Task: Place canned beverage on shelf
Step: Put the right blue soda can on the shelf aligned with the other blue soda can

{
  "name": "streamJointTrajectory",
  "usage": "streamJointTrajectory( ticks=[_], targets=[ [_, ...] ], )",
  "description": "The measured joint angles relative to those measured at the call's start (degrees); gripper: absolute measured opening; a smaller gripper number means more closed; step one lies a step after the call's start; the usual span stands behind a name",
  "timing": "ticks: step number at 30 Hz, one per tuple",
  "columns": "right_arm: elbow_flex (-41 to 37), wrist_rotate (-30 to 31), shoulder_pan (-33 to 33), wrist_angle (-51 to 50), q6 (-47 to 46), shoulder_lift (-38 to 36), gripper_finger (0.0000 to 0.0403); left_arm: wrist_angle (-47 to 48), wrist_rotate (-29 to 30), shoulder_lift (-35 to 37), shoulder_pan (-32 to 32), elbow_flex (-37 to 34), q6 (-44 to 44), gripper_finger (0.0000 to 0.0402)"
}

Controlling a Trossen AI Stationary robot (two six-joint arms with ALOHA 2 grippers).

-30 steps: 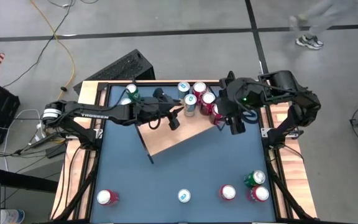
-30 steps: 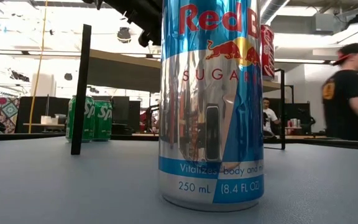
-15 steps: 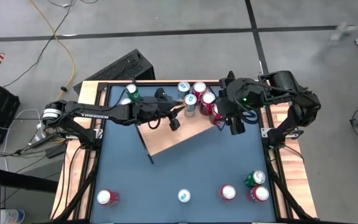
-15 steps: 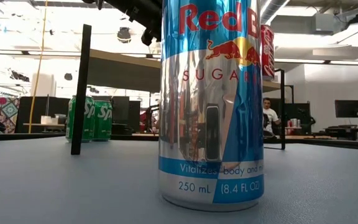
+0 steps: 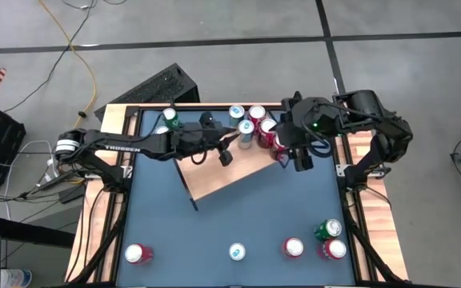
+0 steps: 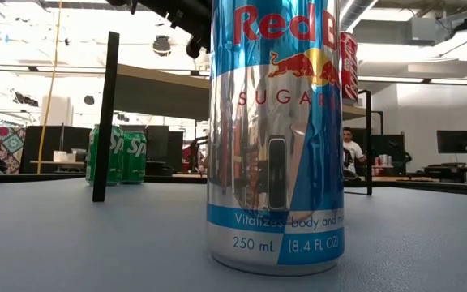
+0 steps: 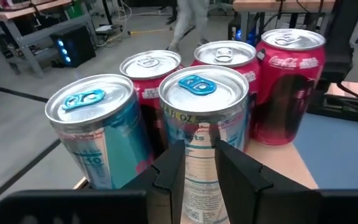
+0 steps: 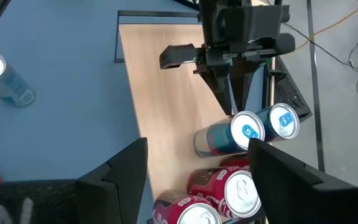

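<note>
Grey concrete floor (image 5: 214, 32) around the table, dark seam lines crossing it; yellow cable (image 5: 82, 60) snaking over the floor; black keyboard-like unit (image 5: 154, 86) lying just past the table's far edge; workbenches (image 7: 36, 15) and ceiling lights (image 6: 162, 45) in the room beyond.

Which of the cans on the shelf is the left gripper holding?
None; the left gripper is just in front of the blue-tab silver-blue can nearer the shelf's middle. Its twin stands beside it, and the red cans stand behind, ungripped.
</note>
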State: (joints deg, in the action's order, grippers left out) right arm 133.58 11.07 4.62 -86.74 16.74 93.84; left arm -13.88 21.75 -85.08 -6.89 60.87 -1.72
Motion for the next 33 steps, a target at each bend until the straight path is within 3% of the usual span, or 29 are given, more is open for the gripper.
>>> streamJointTrajectory(
  ticks=[9,19,21,26,30,33],
  targets=[
    [0.0,-0.11,-0.28,0.02,-0.23,0.0,0.0258,-0.45,-0.44,-3.31,-1.34,0.05,1.81,0.0077],
    [0.0,-0.42,-0.28,-0.98,-0.29,0.0,0.0258,3.33,0.02,0.04,3.81,-0.01,1.38,0.0077],
    [0.0,-0.42,-0.28,-1.8,-0.38,0.0,0.0258,5.4,3.01,1.46,5.35,-0.01,0.68,0.0075],
    [0.0,-0.43,-0.28,-2.69,-0.38,0.02,0.0258,7.79,19.73,3.91,7.49,0.01,-7.57,0.0044],
    [0.0,-0.44,-0.27,-2.73,-0.45,0.02,0.0258,7.33,17.33,3.8,2.39,-0.01,-9.41,0.0007],
    [0.0,-0.46,-0.28,-2.82,-1.8,0.01,0.0258,5.9,13.12,3.72,-2.88,-0.98,-6.55,0.0002]
  ],
)
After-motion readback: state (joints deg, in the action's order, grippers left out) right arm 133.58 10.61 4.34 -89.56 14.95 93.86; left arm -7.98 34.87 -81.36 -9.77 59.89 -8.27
